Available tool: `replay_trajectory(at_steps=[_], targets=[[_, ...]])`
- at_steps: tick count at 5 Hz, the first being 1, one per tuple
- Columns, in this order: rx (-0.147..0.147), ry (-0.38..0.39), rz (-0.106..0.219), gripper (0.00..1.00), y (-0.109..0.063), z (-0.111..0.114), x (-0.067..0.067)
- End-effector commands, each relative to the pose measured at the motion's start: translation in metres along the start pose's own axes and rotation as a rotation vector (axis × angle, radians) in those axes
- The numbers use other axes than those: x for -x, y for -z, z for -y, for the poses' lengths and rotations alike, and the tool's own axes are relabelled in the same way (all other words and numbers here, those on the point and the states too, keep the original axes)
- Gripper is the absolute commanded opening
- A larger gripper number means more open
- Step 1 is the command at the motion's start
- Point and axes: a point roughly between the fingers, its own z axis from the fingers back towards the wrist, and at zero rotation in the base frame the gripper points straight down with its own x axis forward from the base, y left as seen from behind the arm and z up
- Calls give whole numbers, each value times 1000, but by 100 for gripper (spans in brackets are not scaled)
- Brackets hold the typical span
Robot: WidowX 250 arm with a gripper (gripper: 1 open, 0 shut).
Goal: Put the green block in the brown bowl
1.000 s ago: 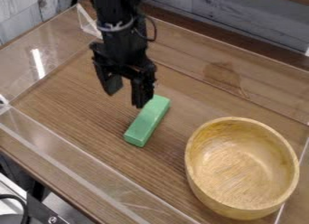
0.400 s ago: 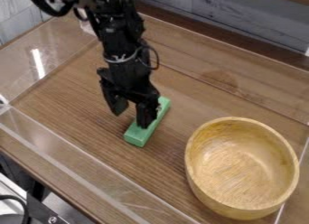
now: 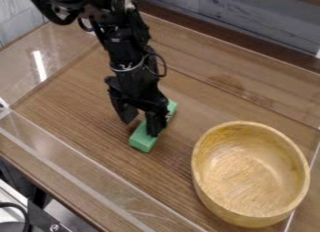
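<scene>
Black arm (image 3: 107, 35) comes in from the upper left of the frame, wrist pointing straight down over the wooden table (image 3: 75, 100). Claw (image 3: 140, 119) sits left of centre, jaws spread wide, not clamped on anything. The two black fingers (image 3: 125, 109) straddle the green block (image 3: 146, 135) across its narrow width; can't tell if the fingertips touch the block or the table.

Green block lies flat on the table at centre frame, long axis running from lower left to upper right. Its middle is hidden behind the claw, only the lower end and the upper end by the right finger show. It is outside the bowl, near its left rim but clearly apart from it.

Brown bowl (image 3: 295, 184) sits upright at the lower right of the frame, thick rim, wood grain visible inside. Nothing in it, bare wood all the way down.

Clear plastic wall (image 3: 88, 194) runs along the table's lower-left edge.
</scene>
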Motion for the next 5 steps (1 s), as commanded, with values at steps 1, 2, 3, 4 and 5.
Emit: replay_trajectory(at_steps=[1,2,3,4,5], targets=[[-7,-4,37,0,-3,-2,-6],[-3,-11,22,0,-6,-2,-5],[0,-20,5,0,-11,-1,-4],[2,-27,-13,0,-17,-1,-3],[4,-32,-28,0,-22,0,-2]])
